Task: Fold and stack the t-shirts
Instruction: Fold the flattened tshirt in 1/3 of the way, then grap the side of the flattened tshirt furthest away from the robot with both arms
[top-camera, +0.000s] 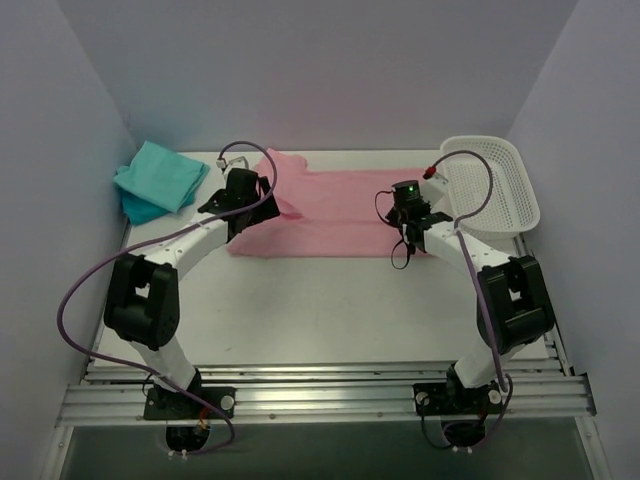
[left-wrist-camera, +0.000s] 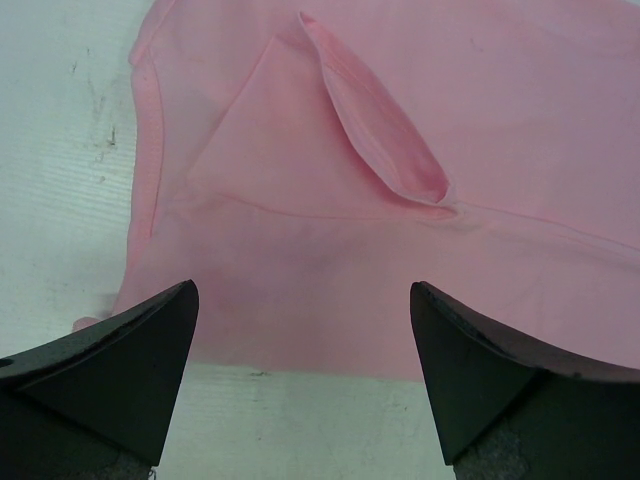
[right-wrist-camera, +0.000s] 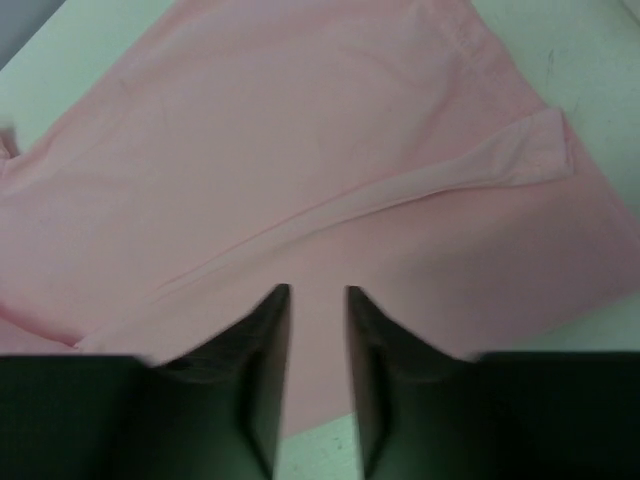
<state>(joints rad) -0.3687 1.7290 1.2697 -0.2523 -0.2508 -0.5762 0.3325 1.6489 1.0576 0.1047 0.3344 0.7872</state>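
White counter (top-camera: 330, 300) is covered at its middle by the pink t-shirt (top-camera: 330, 215), laid out, while the teal t-shirts (top-camera: 160, 175) are piled at the far left corner. The left pincer (left-wrist-camera: 303, 300) is held spread wide above the pink cloth; the right pincer (right-wrist-camera: 318, 300) is narrowly parted, seemingly pinching nothing.

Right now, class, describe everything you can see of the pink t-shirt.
The pink t-shirt is soft, plain light-pink cloth. It lies flat on the table as a wide rectangle, with one sleeve folded over on top and stitched hems showing. The left gripper, open, and the right gripper, narrowly open, sit over its near edge; contact is unclear.
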